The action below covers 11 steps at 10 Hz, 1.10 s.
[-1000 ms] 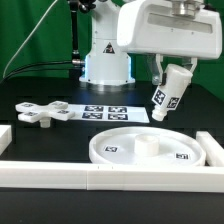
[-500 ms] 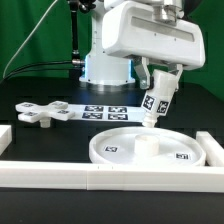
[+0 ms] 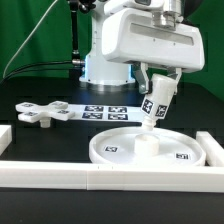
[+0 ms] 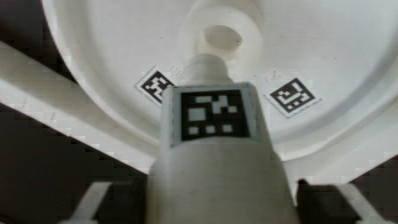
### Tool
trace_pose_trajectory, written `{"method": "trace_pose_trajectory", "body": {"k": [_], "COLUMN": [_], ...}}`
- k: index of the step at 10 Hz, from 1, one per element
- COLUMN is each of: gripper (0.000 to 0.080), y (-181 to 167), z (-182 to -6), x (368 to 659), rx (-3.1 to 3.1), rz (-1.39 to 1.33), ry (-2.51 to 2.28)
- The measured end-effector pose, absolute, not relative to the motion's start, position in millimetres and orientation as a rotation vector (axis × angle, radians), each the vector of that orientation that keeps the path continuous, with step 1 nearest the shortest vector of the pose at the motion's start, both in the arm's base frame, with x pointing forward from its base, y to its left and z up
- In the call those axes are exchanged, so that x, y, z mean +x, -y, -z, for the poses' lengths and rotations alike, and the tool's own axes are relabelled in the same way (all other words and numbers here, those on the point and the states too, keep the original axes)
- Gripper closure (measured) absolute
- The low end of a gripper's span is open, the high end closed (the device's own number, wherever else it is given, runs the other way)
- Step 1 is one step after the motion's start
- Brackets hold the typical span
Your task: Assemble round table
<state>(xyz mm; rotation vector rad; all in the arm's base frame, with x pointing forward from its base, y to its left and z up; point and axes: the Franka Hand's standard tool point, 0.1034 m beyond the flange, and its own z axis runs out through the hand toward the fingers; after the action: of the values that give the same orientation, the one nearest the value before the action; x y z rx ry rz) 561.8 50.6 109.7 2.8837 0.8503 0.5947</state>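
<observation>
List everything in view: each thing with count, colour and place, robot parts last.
round disc: one, white, tagged, on the table by the front rail, raised hub in its centre.
leg: one, white tagged cylinder, tilted in the gripper, lower end above the disc's centre.
cross-shaped piece: one, white, raised on a short stem on the table at the exterior view's left.
marker board: one, white with black tags, flat behind the disc.
border rails: several, white, along the table's front and sides.
table: one, black, under everything.
backdrop: one, green, behind the scene.
arm: one, white, its base behind the marker board.
gripper: one, closed on the leg.
</observation>
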Motion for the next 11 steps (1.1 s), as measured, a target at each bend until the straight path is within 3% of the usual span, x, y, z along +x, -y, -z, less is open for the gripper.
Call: {"method": "trace_pose_trajectory", "body": {"k": [5,11], "gripper": [0.039,0.039], "y": [-59.6,-58.0], "z": [-93.5,-93.3], "x": [548.0,555.6], "rx": [2.942,2.901], "rz": [-0.494,-0.581], "ry": [-0.821,-0.856]}}
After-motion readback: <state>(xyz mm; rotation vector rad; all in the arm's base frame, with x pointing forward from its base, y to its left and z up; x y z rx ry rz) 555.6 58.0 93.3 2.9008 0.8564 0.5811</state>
